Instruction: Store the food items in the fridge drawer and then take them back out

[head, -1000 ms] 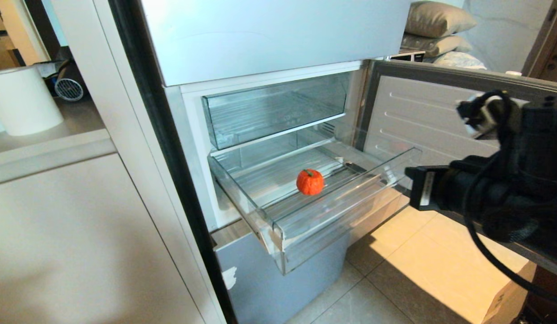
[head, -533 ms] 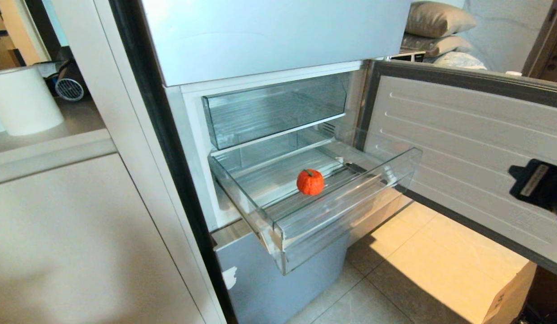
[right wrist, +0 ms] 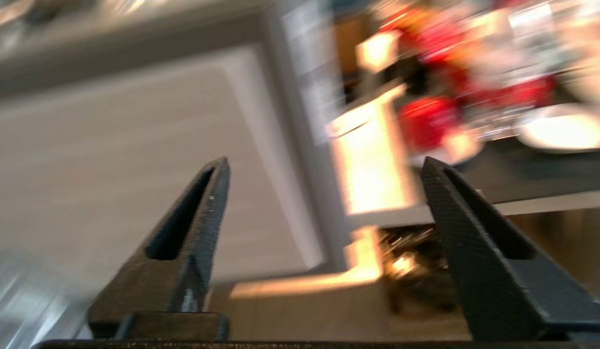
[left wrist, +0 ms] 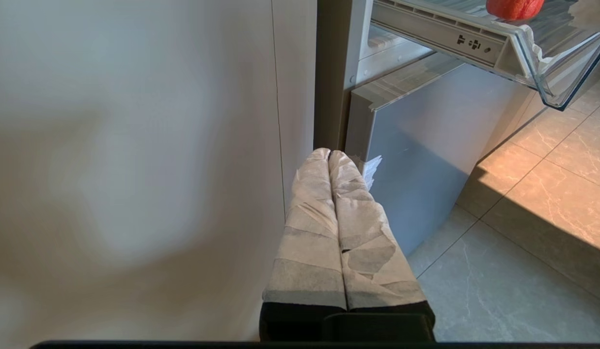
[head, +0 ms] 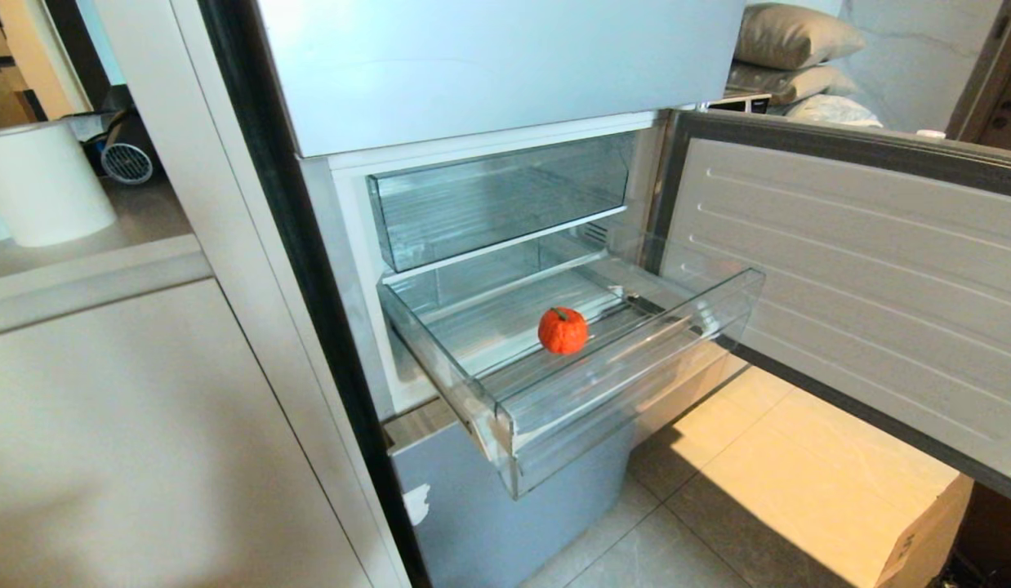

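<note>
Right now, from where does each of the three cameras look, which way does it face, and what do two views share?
Head view: high up, looking down at the clear plastic fridge drawer holding the round orange-red fruit; no arm shows.
Left wrist view: low beside the fridge, facing its grey-blue lower panel; left gripper shut.
Right wrist view: blurred, facing away; right gripper open, empty.
Head and left wrist views share the fruit and drawer.

Orange-red fruit (head: 563,330), dark stem up, resting on ribbed floor of pulled-out clear fridge drawer (head: 628,384), mid-drawer, behind its front wall.
</note>
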You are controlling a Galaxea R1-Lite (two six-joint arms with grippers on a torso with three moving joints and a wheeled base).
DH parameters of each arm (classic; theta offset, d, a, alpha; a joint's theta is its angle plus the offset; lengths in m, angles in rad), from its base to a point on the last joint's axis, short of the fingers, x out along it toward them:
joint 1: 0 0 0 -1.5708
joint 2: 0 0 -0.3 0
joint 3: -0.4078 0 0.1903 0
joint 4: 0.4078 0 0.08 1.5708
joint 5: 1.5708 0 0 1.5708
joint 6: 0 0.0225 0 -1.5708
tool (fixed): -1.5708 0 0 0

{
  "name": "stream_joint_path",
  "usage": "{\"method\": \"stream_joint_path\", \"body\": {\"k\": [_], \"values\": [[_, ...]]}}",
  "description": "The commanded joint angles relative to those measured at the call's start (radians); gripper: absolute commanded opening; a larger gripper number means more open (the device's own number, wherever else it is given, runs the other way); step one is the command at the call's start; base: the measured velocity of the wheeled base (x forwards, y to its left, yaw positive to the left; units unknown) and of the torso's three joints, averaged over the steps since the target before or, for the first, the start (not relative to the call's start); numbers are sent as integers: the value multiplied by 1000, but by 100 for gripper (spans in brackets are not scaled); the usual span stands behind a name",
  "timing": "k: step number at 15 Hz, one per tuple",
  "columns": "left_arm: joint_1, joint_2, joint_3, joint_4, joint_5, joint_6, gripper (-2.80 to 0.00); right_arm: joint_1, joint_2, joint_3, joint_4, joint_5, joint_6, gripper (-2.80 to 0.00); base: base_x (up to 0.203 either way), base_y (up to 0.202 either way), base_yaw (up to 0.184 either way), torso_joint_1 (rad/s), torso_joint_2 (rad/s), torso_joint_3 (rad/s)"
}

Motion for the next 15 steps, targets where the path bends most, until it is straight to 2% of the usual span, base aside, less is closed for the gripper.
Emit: {"method": "stream_joint_path", "body": {"k": [1,2,4,7,9,12,15], "values": [[1,0,0,0,0,0,-280,-108,-75,9,1,29,-6,0,0,0,0,0,0,0],[0,0,0,0,0,0,-280,-175,-56,10,-1,85,-5,0,0,0,0,0,0,0],[0,0,0,0,0,0,-280,-406,-5,6,-7,234,0,0,0,0,0,0,0,0],[0,0,0,0,0,0,-280,-772,84,3,-56,520,11,0,0,0,0,0,0,0],[1,0,0,0,0,0,-280,-942,165,-12,-89,720,14,0,0,0,0,0,0,0],[0,0,0,0,0,0,-280,-980,313,-30,-117,777,16,0,0,0,0,0,0,0],[0,0,0,0,0,0,-280,-971,515,-34,-267,778,15,0,0,0,0,0,0,0]]}}
